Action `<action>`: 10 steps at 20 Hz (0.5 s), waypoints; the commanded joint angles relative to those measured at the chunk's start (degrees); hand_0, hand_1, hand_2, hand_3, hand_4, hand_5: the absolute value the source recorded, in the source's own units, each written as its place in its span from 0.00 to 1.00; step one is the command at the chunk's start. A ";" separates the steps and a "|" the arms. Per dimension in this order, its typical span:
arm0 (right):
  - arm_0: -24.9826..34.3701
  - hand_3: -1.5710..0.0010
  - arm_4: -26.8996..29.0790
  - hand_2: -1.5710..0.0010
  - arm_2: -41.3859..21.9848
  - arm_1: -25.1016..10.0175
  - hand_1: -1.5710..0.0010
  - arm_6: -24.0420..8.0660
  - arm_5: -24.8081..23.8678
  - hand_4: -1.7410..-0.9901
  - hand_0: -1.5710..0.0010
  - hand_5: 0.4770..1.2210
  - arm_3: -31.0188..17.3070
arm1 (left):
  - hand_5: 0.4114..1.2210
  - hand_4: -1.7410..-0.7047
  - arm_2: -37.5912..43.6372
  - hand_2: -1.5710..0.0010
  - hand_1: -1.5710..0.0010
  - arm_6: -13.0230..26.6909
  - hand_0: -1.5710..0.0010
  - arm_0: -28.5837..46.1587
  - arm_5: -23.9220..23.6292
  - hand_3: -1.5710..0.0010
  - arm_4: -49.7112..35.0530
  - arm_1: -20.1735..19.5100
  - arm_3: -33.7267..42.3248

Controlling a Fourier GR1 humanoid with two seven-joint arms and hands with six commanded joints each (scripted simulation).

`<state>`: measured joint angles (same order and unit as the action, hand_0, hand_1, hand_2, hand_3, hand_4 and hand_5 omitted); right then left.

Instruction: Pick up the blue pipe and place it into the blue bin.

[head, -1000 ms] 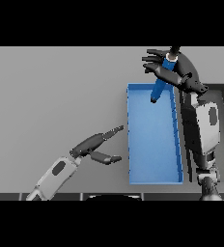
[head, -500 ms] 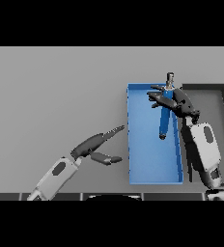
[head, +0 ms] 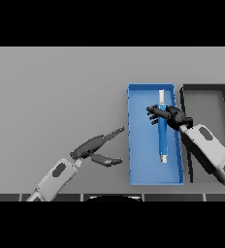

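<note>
The blue pipe [head: 162, 138] with pale ends lies lengthwise inside the blue bin [head: 139, 160], near its right wall. My right hand [head: 171, 116] reaches in from the right and holds the pipe's upper half. Its fingers [head: 152, 114] are spread and curl round the pipe. My left hand [head: 91, 146] is on the table left of the bin, open, with straight fingers pointing toward the bin's left wall.
A dark grey bin [head: 204, 87] stands right beside the blue bin, and my right forearm [head: 209, 153] crosses over it. Grey table [head: 56, 92] stretches to the left and back.
My right hand came down and toward me from above the bin's far edge. The pipe went from upright in the hand to lying flat in the bin. The left hand stayed still.
</note>
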<state>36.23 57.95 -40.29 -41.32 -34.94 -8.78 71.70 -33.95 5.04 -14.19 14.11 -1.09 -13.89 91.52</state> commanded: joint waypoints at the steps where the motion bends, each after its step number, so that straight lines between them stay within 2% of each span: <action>1: 0.70 0.85 -1.86 0.81 -1.48 -0.31 0.81 0.00 0.66 0.71 0.78 0.74 -0.33 | 0.05 0.82 0.17 1.00 1.00 0.42 1.00 -0.64 -0.34 1.00 0.30 0.45 -0.84; 3: 1.94 0.90 -5.35 0.88 -4.41 -1.22 0.88 0.48 1.34 0.77 0.86 0.60 -1.07 | 0.05 0.82 0.25 1.00 1.00 -0.35 1.00 -0.57 -0.55 1.00 0.15 0.61 -0.29; 5: 3.26 0.94 -8.43 0.92 -6.03 -1.06 0.92 1.44 2.50 0.81 0.91 0.51 -2.12 | 0.05 0.81 0.26 1.00 1.00 -0.03 1.00 -1.25 -0.53 1.00 0.33 0.85 -0.89; 8: 2.60 0.97 -9.71 0.96 -6.62 -1.20 0.96 2.85 1.91 0.82 0.95 0.39 -1.80 | 0.05 0.81 -0.07 1.00 1.00 -0.39 1.00 -0.58 -0.34 1.00 0.24 0.82 -0.55; 10: 3.16 0.98 -10.91 0.98 -7.17 -0.75 0.97 2.17 1.00 0.82 0.97 0.32 -3.07 | 0.06 0.80 0.11 1.00 1.00 0.35 1.00 -1.24 -0.45 1.00 0.28 1.23 -1.26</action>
<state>39.40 47.03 -47.46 -42.08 -32.80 -7.78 68.63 -33.85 5.43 -15.45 13.66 -0.82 -12.64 90.27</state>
